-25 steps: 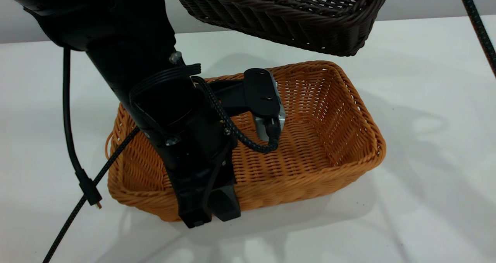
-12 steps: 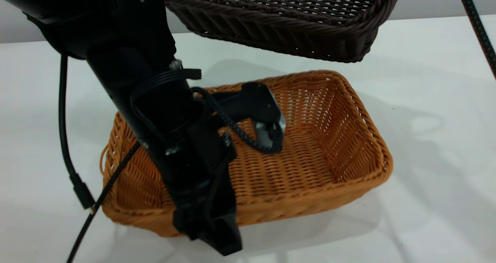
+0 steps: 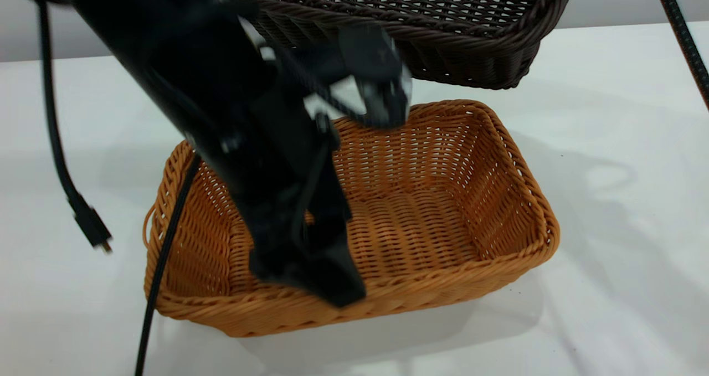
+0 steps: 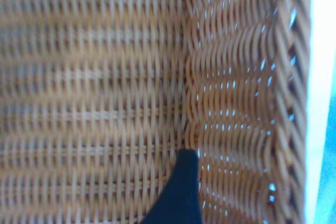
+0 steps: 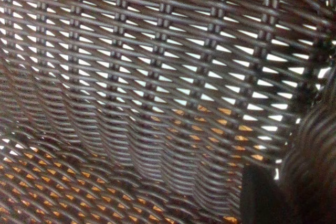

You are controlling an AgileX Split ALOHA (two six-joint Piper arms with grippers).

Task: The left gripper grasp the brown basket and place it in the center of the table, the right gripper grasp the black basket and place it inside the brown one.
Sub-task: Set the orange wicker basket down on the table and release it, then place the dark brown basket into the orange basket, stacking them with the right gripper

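- The table point(image 3: 620, 143) fills the frame.
- The brown basket point(image 3: 443, 221) sits at centre on it.
- The black basket point(image 3: 443, 38) hangs along the top edge, above the brown one.
- The left gripper point(image 3: 310, 271), centre-left, is above the brown basket's near wall; jaw state unclear.
- Of the right gripper, only one finger point(image 5: 262, 198) shows against the black weave; I cannot tell its jaws.

Left tool point(image 3: 310, 276) blurred; black basket point(image 3: 421, 27) cropped.
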